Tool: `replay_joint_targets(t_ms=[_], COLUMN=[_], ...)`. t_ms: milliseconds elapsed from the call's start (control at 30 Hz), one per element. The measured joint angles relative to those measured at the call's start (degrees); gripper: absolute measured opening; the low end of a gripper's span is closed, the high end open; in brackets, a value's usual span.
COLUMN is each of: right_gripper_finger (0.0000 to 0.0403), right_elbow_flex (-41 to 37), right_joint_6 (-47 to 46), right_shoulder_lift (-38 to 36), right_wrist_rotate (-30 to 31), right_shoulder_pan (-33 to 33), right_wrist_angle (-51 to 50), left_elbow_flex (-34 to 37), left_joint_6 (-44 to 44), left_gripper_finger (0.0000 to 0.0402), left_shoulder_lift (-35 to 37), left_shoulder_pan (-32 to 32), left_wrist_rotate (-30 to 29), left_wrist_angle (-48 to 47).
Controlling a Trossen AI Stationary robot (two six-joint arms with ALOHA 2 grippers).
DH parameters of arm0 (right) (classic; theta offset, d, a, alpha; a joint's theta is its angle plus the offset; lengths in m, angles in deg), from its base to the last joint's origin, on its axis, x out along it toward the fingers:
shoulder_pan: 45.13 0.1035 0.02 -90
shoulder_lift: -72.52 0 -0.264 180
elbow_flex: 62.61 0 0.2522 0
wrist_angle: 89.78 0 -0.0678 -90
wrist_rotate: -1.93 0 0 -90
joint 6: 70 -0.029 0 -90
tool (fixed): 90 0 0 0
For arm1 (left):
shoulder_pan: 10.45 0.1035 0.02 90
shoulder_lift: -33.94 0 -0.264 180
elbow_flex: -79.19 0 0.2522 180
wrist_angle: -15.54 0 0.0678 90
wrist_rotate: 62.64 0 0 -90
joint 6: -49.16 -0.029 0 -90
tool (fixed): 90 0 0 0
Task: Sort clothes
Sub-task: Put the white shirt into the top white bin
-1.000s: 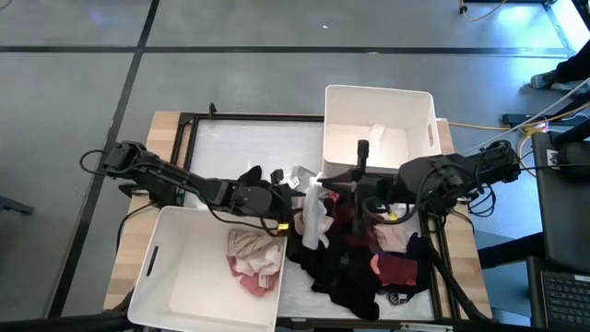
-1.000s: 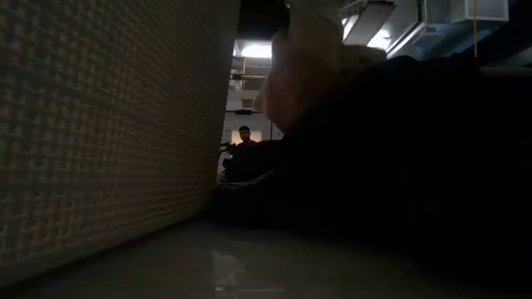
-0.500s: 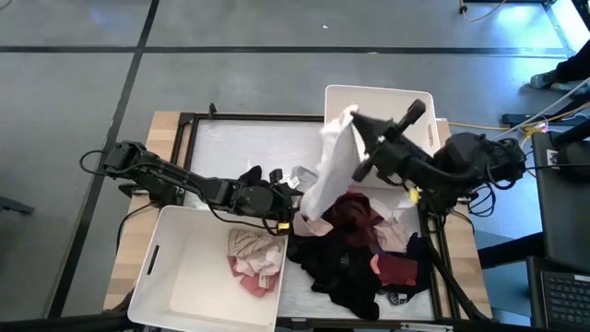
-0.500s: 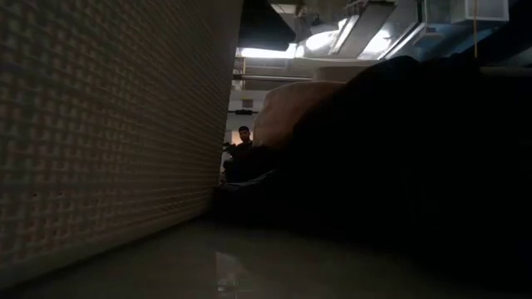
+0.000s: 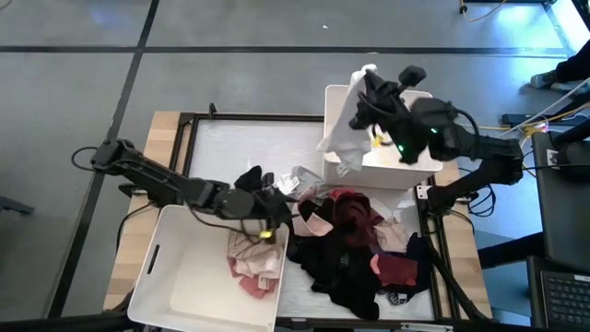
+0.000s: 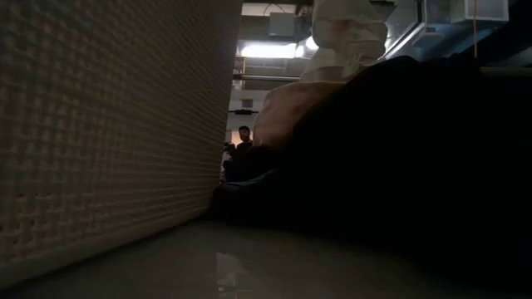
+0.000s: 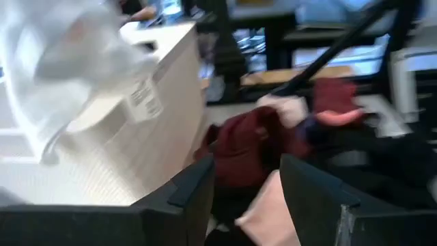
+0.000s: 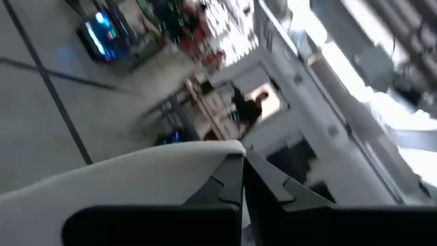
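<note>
High cam straight down, low cam table-level, both see clothes pile [image 5: 355, 244]

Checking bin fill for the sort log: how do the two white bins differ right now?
The near bin by the left gripper holds pink garments. The far bin has the right gripper hanging a white garment over its rim. The near bin sits skewed, the far one nearly square to the table. Both are white, rectangular and open-topped.

A grey floor [image 5: 230, 55] crossed by dark lines surrounds the wooden bench [image 5: 166, 124] with its black frame [image 5: 249, 117]. A yellow cable [image 5: 489, 124] trails at one side, near a dark desk [image 5: 562, 212]. In the low view, ceiling lights [image 6: 266, 50] glow down a corridor where a person [image 6: 243, 137] stands far off.
</note>
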State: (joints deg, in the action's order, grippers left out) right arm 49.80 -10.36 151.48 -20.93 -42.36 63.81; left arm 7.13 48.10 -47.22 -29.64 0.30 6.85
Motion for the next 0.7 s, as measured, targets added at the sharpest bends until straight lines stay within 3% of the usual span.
replay_joint_targets(t_ms=[133, 300, 467, 600, 700], right_gripper_finger=[0.0012, 0.0012, 0.0012, 0.0012, 0.0012], right_elbow_flex=[0.00, 0.00, -0.02, -0.29, -2.27], right_joint_6=[-8.98, -27.16, -46.56, -56.97, -61.03], right_shoulder_lift=[0.00, 0.00, 0.05, 0.81, 1.03], right_wrist_rotate=[-0.07, -2.26, -14.23, -24.95, -28.04], right_shoulder_pan=[-5.63, -10.33, -13.72, -15.96, -16.95], right_wrist_angle=[-8.19, -24.91, -42.14, -49.54, -51.14], left_elbow_flex=[-0.02, -0.15, -0.13, -0.11, -0.11], left_joint_6=[-2.19, -1.53, 2.15, 5.31, 6.33], left_gripper_finger=[0.0157, 0.0157, 0.0157, 0.0157, 0.0157], left_shoulder_lift=[4.01, 8.24, 10.82, 11.26, 11.30], left_shoulder_pan=[-2.27, -5.32, -9.63, -13.81, -17.00], left_wrist_rotate=[-0.43, -0.95, -4.89, -13.64, -17.08], left_wrist_angle=[-0.55, -7.01, -19.66, -23.82, -23.96])
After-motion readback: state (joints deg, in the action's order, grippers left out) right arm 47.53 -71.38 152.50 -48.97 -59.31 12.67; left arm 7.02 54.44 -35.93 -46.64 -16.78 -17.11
